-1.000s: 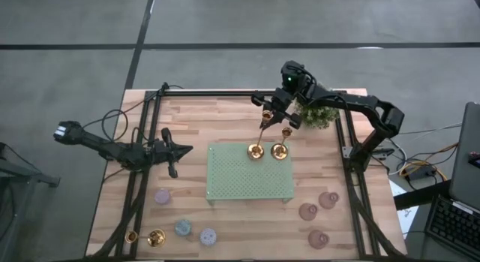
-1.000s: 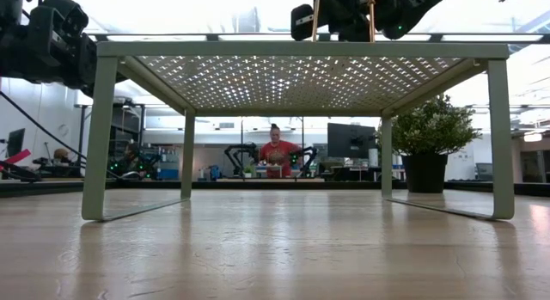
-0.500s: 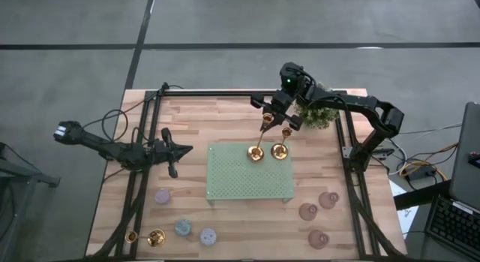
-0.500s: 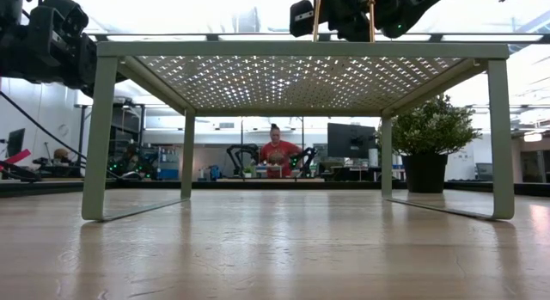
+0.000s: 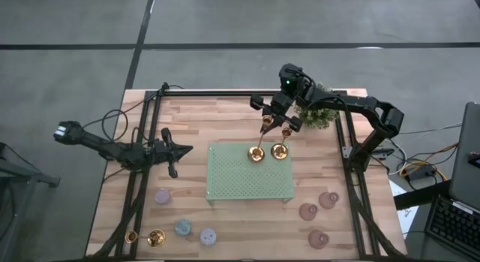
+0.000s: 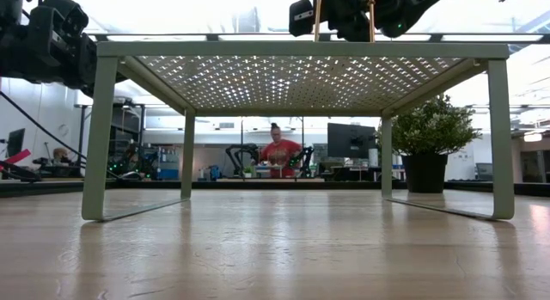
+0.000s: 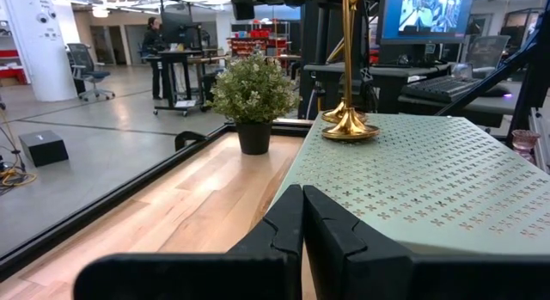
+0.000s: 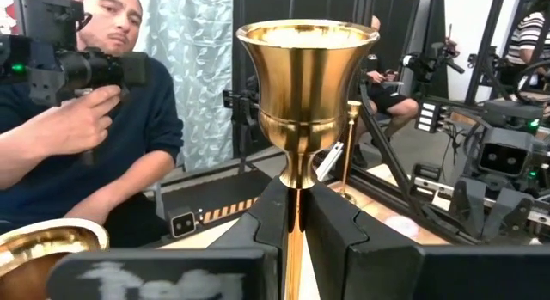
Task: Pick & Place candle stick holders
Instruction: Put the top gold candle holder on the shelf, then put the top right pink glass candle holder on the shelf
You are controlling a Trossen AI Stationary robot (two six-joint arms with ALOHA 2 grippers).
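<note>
Your right gripper (image 5: 266, 121) is clamped on a gold holder's (image 5: 257, 151) thin stem, over the green rack's (image 5: 247, 188) far edge.
The holder is slim and shiny: round base on the rack, flared cup above the fingers. Your left gripper (image 5: 171, 151) waits closed near the bench's left edge.

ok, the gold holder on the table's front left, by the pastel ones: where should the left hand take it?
By the thin stem, from the side, with the gripper level. The gold holder stands upright on its base, cup on top, so the stem is vertical and the only slim part. Set the fingers across it. The left hand is shut and must open first.
</note>
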